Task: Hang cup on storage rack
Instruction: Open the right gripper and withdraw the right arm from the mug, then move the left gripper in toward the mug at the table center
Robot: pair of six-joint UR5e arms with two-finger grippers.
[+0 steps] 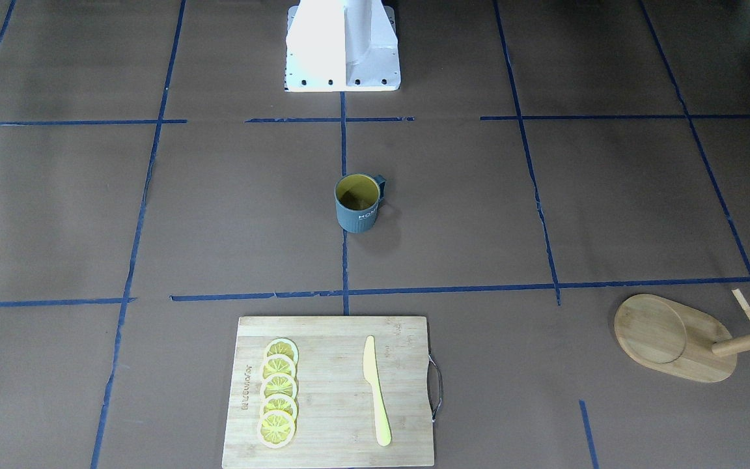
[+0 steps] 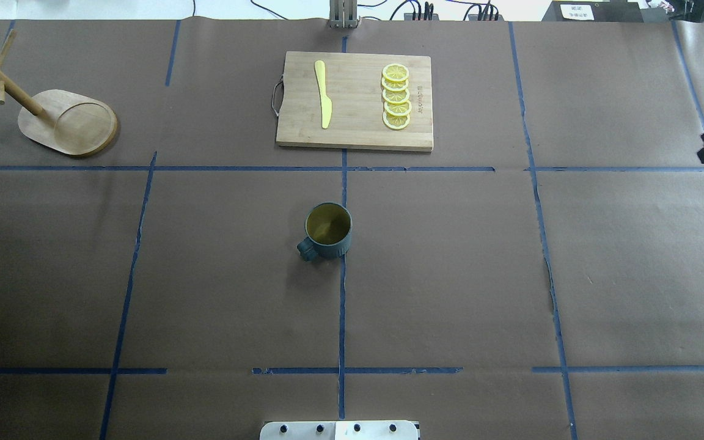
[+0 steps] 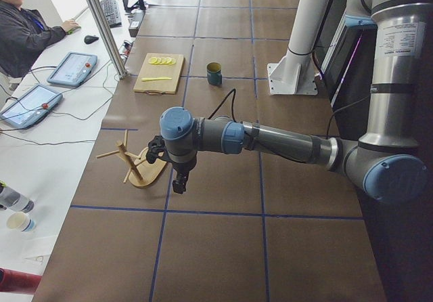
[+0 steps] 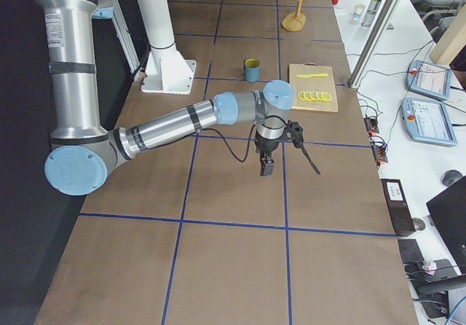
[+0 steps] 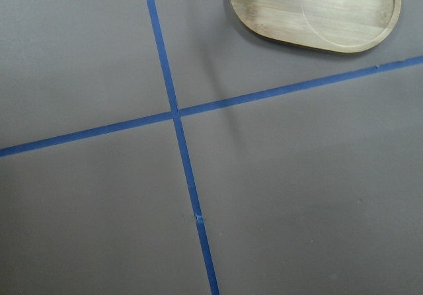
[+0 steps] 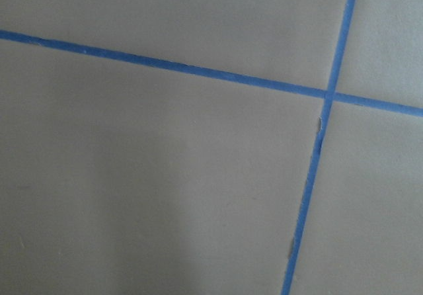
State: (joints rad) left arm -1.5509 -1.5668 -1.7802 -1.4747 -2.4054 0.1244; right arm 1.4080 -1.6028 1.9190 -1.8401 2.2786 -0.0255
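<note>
The dark teal cup [image 2: 326, 231] stands upright at the table's middle, olive inside showing, handle toward the robot's left. It also shows in the front view [image 1: 357, 203]. The bamboo storage rack [image 2: 68, 122] stands at the far left corner, with an oval base, a post and thin pegs; its base fills the top of the left wrist view [image 5: 317, 17]. My left gripper [image 3: 177, 183] hangs above the table beside the rack, far from the cup. My right gripper [image 4: 266, 166] hangs over the table's right end. I cannot tell whether either is open or shut.
A bamboo cutting board [image 2: 355, 137] with a metal handle lies at the far middle, bearing a yellow knife [image 2: 323, 95] and several lemon slices [image 2: 396, 96]. Blue tape lines cross the brown table. An operator [image 3: 24, 28] sits at the far side by tablets.
</note>
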